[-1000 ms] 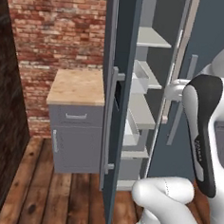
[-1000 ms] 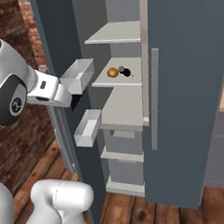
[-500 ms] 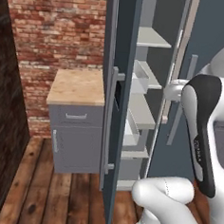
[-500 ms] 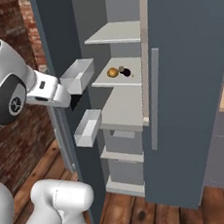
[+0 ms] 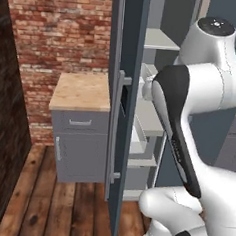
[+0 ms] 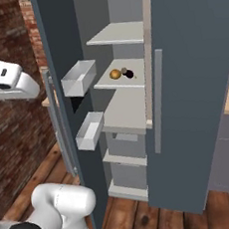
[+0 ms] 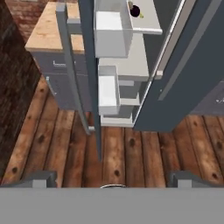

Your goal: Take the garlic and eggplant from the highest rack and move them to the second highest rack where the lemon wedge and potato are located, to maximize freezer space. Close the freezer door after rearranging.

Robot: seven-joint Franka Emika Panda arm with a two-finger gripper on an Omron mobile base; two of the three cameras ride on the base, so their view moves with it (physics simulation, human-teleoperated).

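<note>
Pincer (image 7: 112, 177) fingers stand wide apart, holding nothing, above the wood floor (image 7: 131, 153) before the open freezer door (image 6: 66, 91), whose two white bins (image 6: 78, 78) look empty. Farther in, the second highest rack (image 6: 133, 79) carries the golden-brown potato (image 6: 115, 74), grey-beige garlic (image 6: 124, 71) and glossy dark eggplant (image 6: 129, 74), clustered together

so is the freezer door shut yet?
No, the freezer door stands wide open, its inner bins facing the shelves, with the potato and eggplant in plain view.

Slate-blue freezer door (image 6: 59, 47), golden-brown potato (image 6: 115, 74), near-black eggplant (image 6: 129, 74), red brick wall (image 5: 61, 35).
</note>
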